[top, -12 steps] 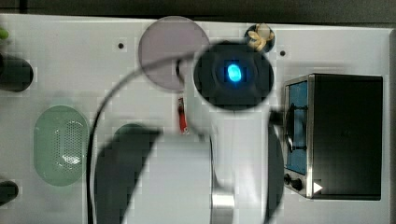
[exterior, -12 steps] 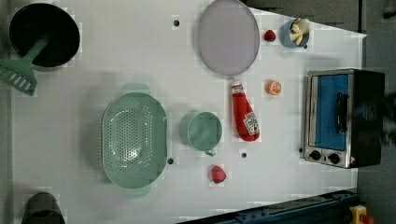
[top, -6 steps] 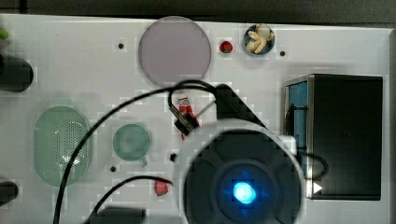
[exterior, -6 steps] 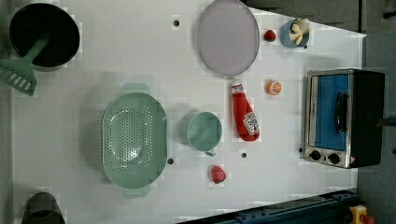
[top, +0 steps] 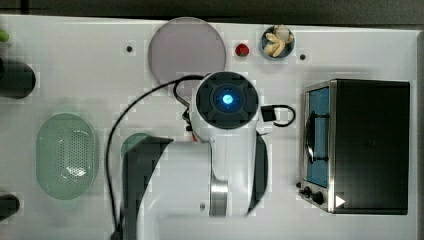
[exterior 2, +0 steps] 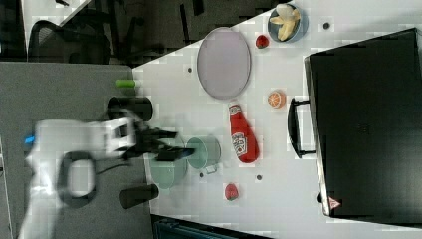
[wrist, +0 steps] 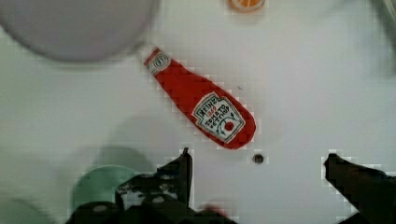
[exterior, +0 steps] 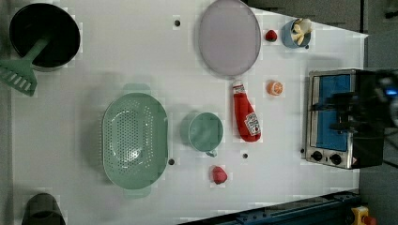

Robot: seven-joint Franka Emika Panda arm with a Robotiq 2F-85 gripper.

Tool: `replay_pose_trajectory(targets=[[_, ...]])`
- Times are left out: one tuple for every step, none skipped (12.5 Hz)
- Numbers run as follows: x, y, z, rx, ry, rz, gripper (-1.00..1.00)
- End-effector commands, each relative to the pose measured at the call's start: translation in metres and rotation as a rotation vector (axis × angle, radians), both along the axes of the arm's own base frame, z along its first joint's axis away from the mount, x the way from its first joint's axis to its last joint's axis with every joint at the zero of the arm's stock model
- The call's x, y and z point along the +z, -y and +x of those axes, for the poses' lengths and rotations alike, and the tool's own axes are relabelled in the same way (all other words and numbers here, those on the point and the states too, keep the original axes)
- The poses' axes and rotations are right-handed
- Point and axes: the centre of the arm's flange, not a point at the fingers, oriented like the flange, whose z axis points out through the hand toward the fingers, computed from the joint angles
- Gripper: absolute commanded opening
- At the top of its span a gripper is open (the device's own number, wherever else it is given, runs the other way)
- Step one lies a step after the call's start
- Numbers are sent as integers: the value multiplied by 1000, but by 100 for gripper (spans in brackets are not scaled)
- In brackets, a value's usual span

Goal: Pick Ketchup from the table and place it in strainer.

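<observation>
Status: approach phase, no contact yet.

Against the top view half a second back: shifted toward 12 o'clock, now moving near the Ketchup [exterior: 245, 114] position. Against a second back: spread from partly open to fully apart. In the wrist view, fingers [wrist: 184, 168] wide open and empty, hanging above the desk [exterior: 94, 56] off the bottle's base end, touching nothing.

Ketchup unmoved throughout the left view: lying flat on the desk, white cap toward 12 o'clock, just short of the lilac plate [exterior: 228, 37], with the green cup [exterior: 205, 132] just beside at 8 o'clock. Target strainer [exterior: 135, 140] at 9 o'clock from the bottle, beyond the cup, empty.

Meaning for the task: pre-grasp alignment nearly done; pick and place both outstanding. Likely next: centre over the bottle body, turn to span its narrow width, descend, close. Carry path toward 9 o'clock crosses above the cup; lift clear first.
</observation>
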Motion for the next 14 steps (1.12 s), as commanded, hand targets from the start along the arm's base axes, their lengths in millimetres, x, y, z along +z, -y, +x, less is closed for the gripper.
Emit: replay_pose_trajectory(targets=[[-48, -11, 0, 278, 3, 44, 100], [-68, -11, 1, 344, 4, 56, 100], [-86, -12, 0, 416, 3, 70, 100], [-104, -13, 0, 488, 0, 84, 100], [-120, -13, -1, 553, 0, 97, 100], [-136, -13, -1, 603, 4, 107, 100], [-150, -13, -1, 643, 12, 114, 100], [-163, -13, 0, 670, 21, 118, 100], [-176, -14, 0, 691, 26, 120, 100], [-188, -15, 0, 714, 25, 117, 100], [-200, -14, 0, 729, 17, 112, 100], [-213, -14, -1, 750, 8, 103, 100], [-224, -16, -3, 757, 1, 108, 100], [-234, -16, -4, 756, -6, 114, 100]])
